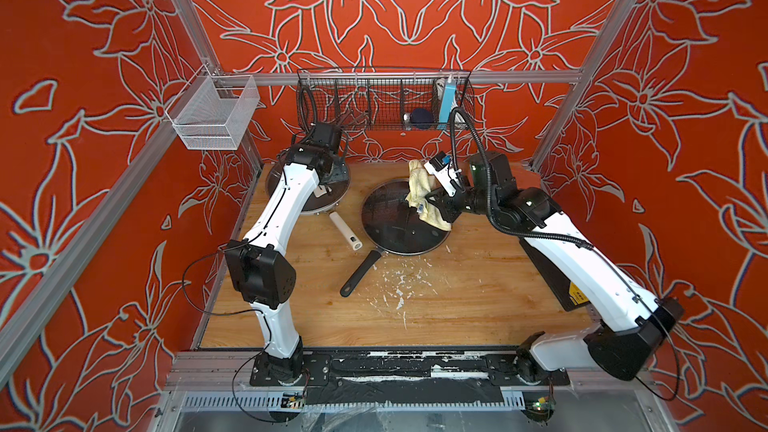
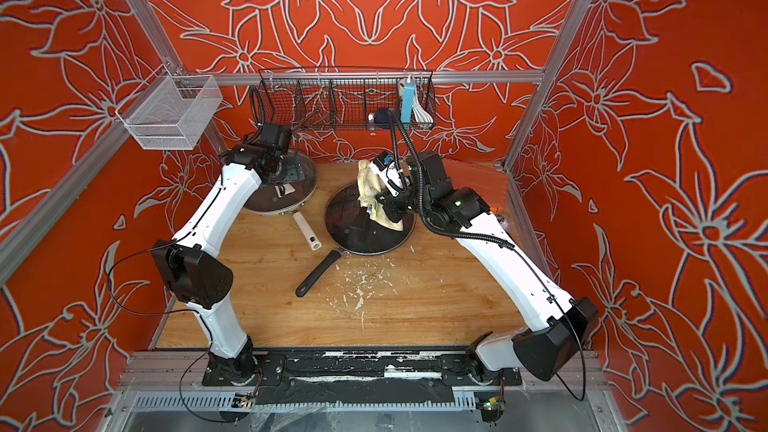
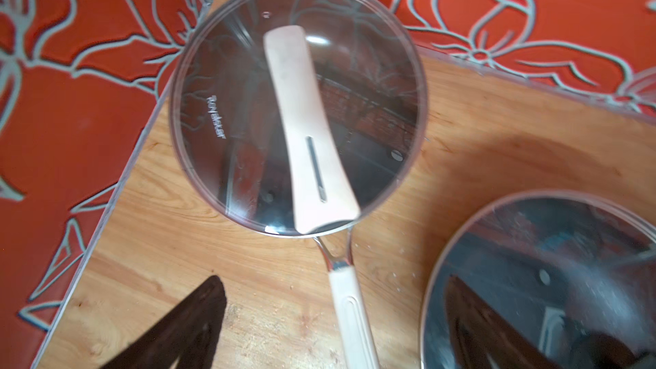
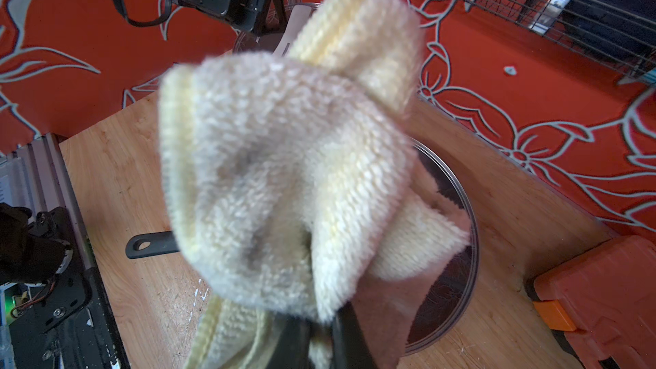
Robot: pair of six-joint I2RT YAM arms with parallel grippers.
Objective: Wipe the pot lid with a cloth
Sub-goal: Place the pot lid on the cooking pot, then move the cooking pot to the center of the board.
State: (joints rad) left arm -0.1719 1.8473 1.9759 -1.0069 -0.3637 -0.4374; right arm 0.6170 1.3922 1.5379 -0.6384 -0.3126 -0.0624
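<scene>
A glass pot lid (image 1: 390, 226) (image 2: 357, 226) lies on a black pan in the middle of the wooden table. The cream, grey-stained cloth (image 1: 419, 187) (image 2: 368, 187) (image 4: 284, 172) hangs bunched over the lid's far right part. My right gripper (image 1: 434, 201) (image 4: 319, 342) is shut on the cloth, which hides most of the lid (image 4: 461, 243) in the right wrist view. My left gripper (image 1: 334, 174) (image 3: 333, 289) stands open above a second glass lid (image 3: 241, 118) with a cream handle (image 3: 305, 126), and holds nothing.
The second lid sits on a cream-handled pan (image 1: 307, 201) at the back left. The black pan's handle (image 1: 359, 274) points toward the front. White flecks (image 1: 399, 284) lie on the wood. A black wire basket (image 1: 382, 97) and a white mesh basket (image 1: 216, 112) hang on the frame. An orange case (image 4: 603, 296) lies at the right edge.
</scene>
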